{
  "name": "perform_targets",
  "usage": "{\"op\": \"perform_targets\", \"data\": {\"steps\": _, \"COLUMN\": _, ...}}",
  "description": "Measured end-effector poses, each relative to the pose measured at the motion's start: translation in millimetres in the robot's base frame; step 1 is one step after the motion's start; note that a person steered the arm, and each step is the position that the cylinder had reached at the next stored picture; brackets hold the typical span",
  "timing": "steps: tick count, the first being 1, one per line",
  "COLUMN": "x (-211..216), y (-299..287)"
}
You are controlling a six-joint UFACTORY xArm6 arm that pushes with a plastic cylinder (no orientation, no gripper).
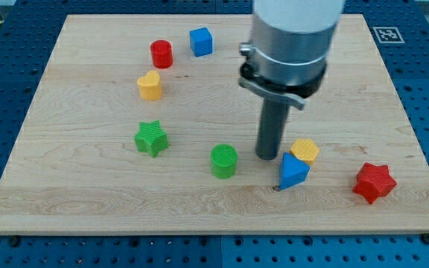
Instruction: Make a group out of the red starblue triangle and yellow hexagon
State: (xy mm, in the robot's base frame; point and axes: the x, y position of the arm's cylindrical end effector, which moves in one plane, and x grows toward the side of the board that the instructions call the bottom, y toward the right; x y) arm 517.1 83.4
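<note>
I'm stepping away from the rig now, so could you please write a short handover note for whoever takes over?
No claw on this arm; my tip rests on the board just left of the blue triangle and yellow hexagon, right of the green cylinder.
Done: triangle and hexagon sit touching.
Left: the red star lies apart, toward the view's right near the bottom edge; it probably needs pushing left to join them.

Red star, blue triangle, yellow hexagon, ridged green cylinder, pale wood board.

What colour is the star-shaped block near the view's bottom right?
Red: the red star, clear in the camera view.
</note>
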Motion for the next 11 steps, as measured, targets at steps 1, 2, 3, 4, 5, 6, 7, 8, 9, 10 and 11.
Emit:
{"op": "perform_targets", "data": {"steps": 1, "x": 1, "y": 33}}
{"op": "perform_targets", "data": {"steps": 2, "x": 1, "y": 70}}
{"op": "perform_targets", "data": {"steps": 3, "x": 0, "y": 85}}
{"op": "perform_targets", "data": {"steps": 4, "x": -1, "y": 46}}
{"op": "perform_targets", "data": {"steps": 5, "x": -1, "y": -5}}
{"op": "perform_targets", "data": {"steps": 6, "x": 2, "y": -14}}
{"op": "perform_targets", "data": {"steps": 7, "x": 16, "y": -14}}
{"op": "perform_targets", "data": {"steps": 8, "x": 19, "y": -12}}
{"op": "perform_targets", "data": {"steps": 9, "x": 31, "y": -8}}
{"op": "perform_targets", "data": {"steps": 10, "x": 41, "y": 5}}
{"op": "perform_targets", "data": {"steps": 11, "x": 42, "y": 26}}
